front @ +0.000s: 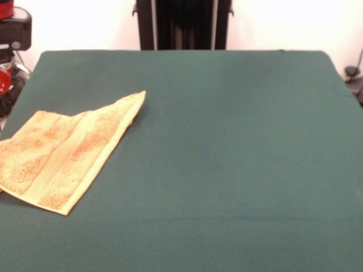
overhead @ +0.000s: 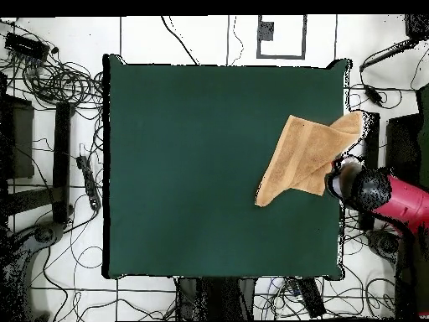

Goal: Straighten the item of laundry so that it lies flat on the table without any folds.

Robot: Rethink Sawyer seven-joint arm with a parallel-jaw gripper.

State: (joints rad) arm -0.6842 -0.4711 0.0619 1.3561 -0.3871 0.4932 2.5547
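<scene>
The towel point(front: 62, 153) lies on the bench point(front: 227, 170) against one side edge, the edge at the left of the front view and at the right of the overhead view. It does not lie flat. One part is folded over the rest, so the outline is irregular, with a long pointed corner reaching in toward the middle of the bench and a broader part at the edge. In the overhead view a flap of the towel point(overhead: 306, 155) runs out to the bench's edge or just over it; the front view shows the cloth reaching that same edge at the picture's border. A woven band runs across the towel near its hem, paler than the terry around it. The rest of the green cloth of the bench point(overhead: 193, 168) carries nothing else.

The robot arm point(overhead: 394, 197), red with a black end, shows in both views, just outside the bench's edge beside the towel. Its black end sits close to the towel's outer side, near the edge of the bench. The gripper point(overhead: 339, 178) is seen from above and its fingers are hidden under the arm's own body, so I cannot tell how it stands or whether it touches the cloth.

Cables point(overhead: 67, 84) lie on the floor around the bench.
</scene>
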